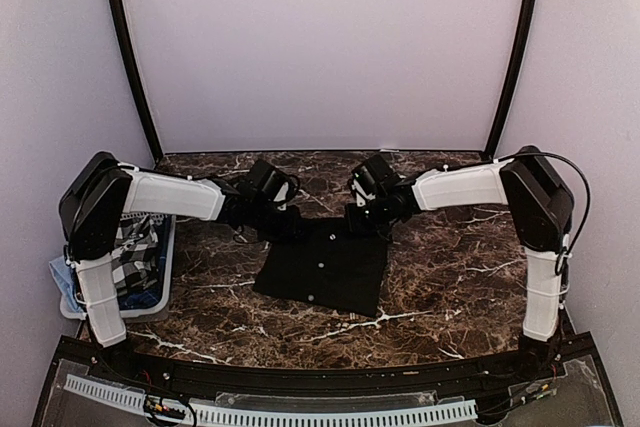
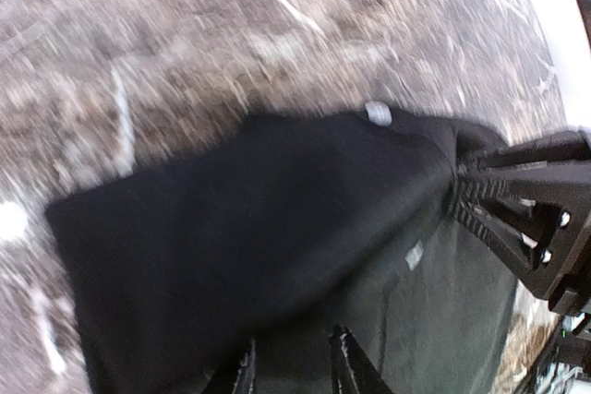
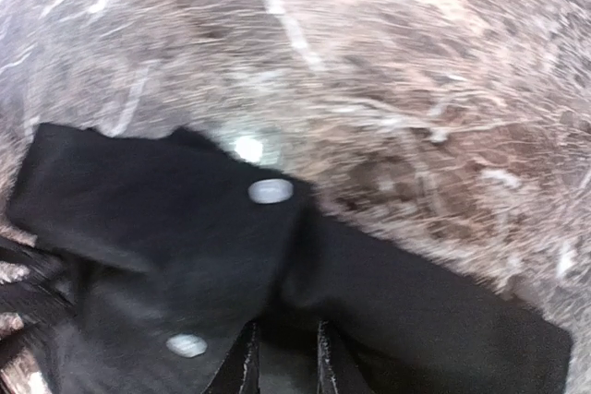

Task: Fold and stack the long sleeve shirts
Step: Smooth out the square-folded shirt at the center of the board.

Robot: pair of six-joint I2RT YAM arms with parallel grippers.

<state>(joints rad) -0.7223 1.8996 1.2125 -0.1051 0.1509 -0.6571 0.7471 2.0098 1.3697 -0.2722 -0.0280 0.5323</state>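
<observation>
Left gripper [image 1: 287,224]: fingers drawn close together, at the far edge of the black shirt [image 1: 325,269], well inward of its left corner. In its wrist view the fingertips [image 2: 343,364] stand at the bottom edge with dark cloth gathered between them. Right gripper [image 1: 364,219]: likewise at the far edge of the same garment, well inward of its right corner, with cloth lying between its fingertips [image 3: 242,364] in its own wrist view. Both wrist views are blurred, so fine detail of either grip is not legible.

Near edge: both arm bases sit at the front of the dark marbled table [image 1: 460,277]. Beside the left arm, a basket [image 1: 140,310] stands at the table's left edge, holding a black-and-white checked cloth [image 1: 135,252].

Mid-table: the shirt lies centred between the arms, roughly rectangular, its near hem flat on the surface. Pale buttons [image 1: 320,265] run in a line down its middle.

Far side: the shirt's far edge extends outward past the two grippers, and bare table lies beyond.
</observation>
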